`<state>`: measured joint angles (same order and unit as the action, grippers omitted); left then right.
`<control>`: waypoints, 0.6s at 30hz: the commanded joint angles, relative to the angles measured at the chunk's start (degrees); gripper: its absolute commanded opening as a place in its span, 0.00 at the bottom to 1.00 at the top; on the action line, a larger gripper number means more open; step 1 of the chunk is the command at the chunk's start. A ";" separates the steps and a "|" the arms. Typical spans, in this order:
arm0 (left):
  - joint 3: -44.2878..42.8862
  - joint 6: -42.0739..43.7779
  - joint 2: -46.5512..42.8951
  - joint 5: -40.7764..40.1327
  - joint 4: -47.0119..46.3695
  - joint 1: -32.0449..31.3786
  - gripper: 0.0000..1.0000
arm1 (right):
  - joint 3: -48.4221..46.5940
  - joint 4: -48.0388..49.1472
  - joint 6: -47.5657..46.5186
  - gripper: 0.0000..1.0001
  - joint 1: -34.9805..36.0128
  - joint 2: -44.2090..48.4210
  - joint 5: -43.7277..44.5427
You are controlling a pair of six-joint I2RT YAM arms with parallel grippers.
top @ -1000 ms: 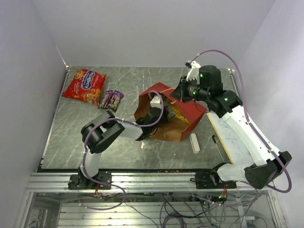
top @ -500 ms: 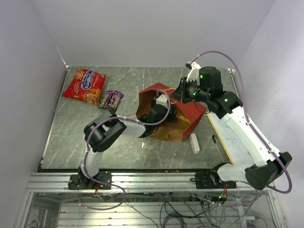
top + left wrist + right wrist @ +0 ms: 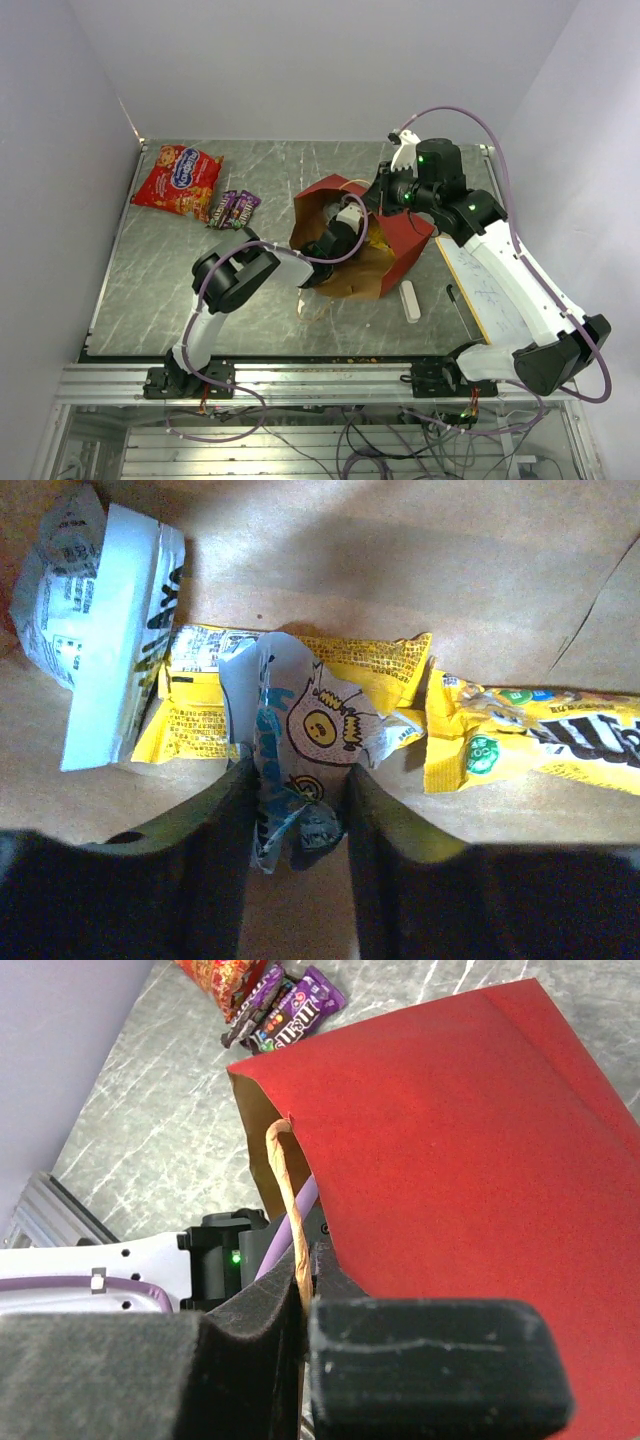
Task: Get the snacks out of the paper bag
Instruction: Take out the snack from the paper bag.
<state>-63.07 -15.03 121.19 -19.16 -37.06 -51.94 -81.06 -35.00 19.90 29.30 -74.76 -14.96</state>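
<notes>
The paper bag [image 3: 405, 245] is lying on its side at the middle of the bench [image 3: 150, 290], its mouth facing about seven o'clock in the overhead view. The right end effector [image 3: 303, 1310] is pinching the bag's tan handle [image 3: 284, 1185] with its jaws fully closed. The left end effector [image 3: 297, 825] is sitting deep inside the bag. Its jaws are standing at a middling gap around the lower end of a clear crinkly wrapper [image 3: 300, 720] printed with a cartoon chick. Whether they are gripping it, I cannot tell. Behind the wrapper a yellow pack [image 3: 390, 660] is lying on the brown inner wall, with a second yellow candy pack [image 3: 530, 745] at three o'clock of it and a white box-shaped packet [image 3: 110, 640] at nine o'clock. Outside, at ten o'clock of the bag, the red-orange chip bag [image 3: 178, 180] and the purple candy packs [image 3: 235, 208] are lying just beside each other. A white eraser [image 3: 410, 300] is lying at five o'clock of the bag.
</notes>
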 commanded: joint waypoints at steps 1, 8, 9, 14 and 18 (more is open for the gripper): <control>-0.52 0.19 -0.93 2.12 2.95 0.15 0.35 | -1.41 1.23 -0.11 0.00 -0.21 -0.30 -0.21; 2.94 -5.71 -8.27 7.30 5.98 0.10 0.28 | 0.78 3.16 0.44 0.00 -0.25 0.06 0.33; 3.48 -6.70 -9.44 8.46 6.81 0.17 0.26 | 1.34 3.59 0.47 0.00 -0.22 0.24 0.67; 6.28 -14.14 -16.63 15.18 12.49 0.16 0.24 | 3.63 4.96 -0.05 0.00 -0.21 0.74 2.41; 10.00 -19.78 -24.65 21.83 18.34 0.12 0.23 | 5.34 5.80 -0.26 0.00 -0.36 0.82 3.96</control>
<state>-56.01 -27.62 103.61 -6.48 -24.43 -51.86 -77.12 -31.31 20.14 29.30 -74.74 -13.32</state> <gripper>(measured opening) 0.304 0.004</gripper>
